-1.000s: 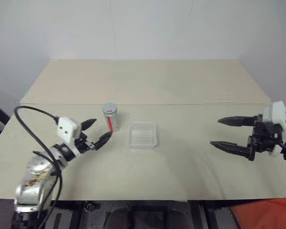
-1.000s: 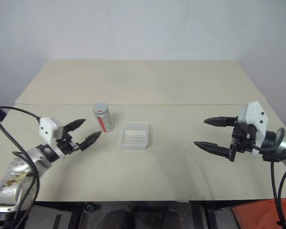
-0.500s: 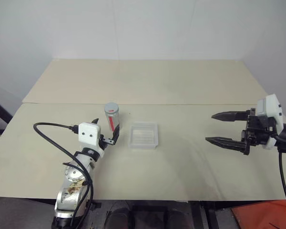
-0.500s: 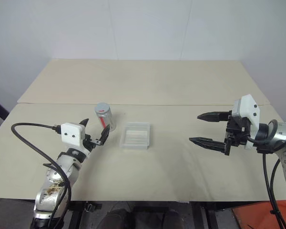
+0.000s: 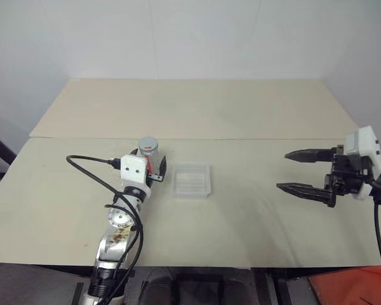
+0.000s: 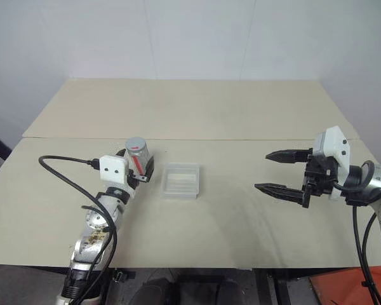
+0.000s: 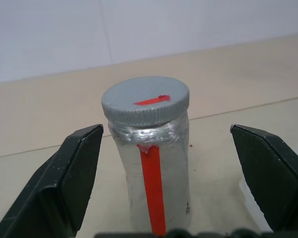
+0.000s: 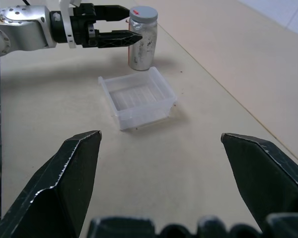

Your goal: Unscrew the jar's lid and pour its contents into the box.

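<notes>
The jar [image 7: 150, 163] stands upright on the table [image 5: 241, 114], just left of the box [image 5: 190, 180], with its grey lid [image 7: 145, 101] screwed on. The left gripper [image 7: 159, 173] has its fingers [image 7: 72, 173] spread wide on either side of the jar; in the left wrist view bare table shows between each finger and the jar's wall, so neither touches it. A red strip runs down the jar's side and a red mark lies on the lid.

The box sits flat, close beside the jar but apart from it. In the right wrist view one left finger reaches in front of the jar, on the side facing the box.

The right gripper [image 5: 305, 171] hangs well right of the box, its fingers wide apart and holding nothing. Bare table lies between it and the box, and more beyond the jar toward the far edge.
</notes>
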You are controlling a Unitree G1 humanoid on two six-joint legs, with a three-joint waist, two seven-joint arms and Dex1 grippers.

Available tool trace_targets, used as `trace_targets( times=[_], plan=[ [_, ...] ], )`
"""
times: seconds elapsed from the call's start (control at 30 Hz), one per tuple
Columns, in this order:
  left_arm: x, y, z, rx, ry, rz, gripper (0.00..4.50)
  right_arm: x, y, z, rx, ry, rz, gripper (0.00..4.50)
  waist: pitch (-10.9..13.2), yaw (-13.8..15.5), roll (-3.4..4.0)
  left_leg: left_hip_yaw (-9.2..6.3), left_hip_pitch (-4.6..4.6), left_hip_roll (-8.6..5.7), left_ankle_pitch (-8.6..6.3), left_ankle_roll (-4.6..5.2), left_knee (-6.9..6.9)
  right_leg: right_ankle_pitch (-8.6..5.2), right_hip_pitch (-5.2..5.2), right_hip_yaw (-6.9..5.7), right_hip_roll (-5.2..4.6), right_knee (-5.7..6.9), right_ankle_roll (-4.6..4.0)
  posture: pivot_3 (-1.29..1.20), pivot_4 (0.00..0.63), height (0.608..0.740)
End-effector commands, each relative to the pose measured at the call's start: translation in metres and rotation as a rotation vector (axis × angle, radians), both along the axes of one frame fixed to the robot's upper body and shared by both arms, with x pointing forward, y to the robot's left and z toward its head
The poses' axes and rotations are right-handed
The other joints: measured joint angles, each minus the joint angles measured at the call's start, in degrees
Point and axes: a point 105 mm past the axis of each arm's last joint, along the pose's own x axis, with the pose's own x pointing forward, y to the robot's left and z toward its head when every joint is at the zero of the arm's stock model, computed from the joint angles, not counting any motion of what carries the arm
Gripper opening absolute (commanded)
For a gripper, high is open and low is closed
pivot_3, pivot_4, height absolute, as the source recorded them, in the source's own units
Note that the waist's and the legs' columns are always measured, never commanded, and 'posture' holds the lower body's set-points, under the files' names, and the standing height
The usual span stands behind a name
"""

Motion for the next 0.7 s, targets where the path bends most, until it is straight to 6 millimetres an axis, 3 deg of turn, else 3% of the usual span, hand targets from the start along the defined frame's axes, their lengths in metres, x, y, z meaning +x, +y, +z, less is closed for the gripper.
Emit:
trace_targets(
  times=[0.03, 0.7],
  plan=[
    [0.004, 0.001, 0.009, -0.054, -0.025, 0.026, 4.46, -0.006, -0.001, 0.015, -0.005, -0.046, 0.009, 4.5, 0.0, 0.0, 0.0, 0.01, 0.0, 0.0, 0.0, 0.0, 0.0, 0.0, 0.0, 0.0, 0.0, 0.0, 0.0, 0.0, 0.15, 0.74],
    [0.032, -0.01, 0.003, -0.072, 0.009, 0.055, 4.46, -0.009, 0.002, 0.017, 0.026, -0.044, -0.007, 4.5, 0.0, 0.1, -0.04, 0.0, -0.03, -0.04, 0.04, -0.06, 0.0, 0.01, 0.0, -0.04, 0.01, -0.01, 0.01, 0.0, 0.15, 0.74]
  ],
)
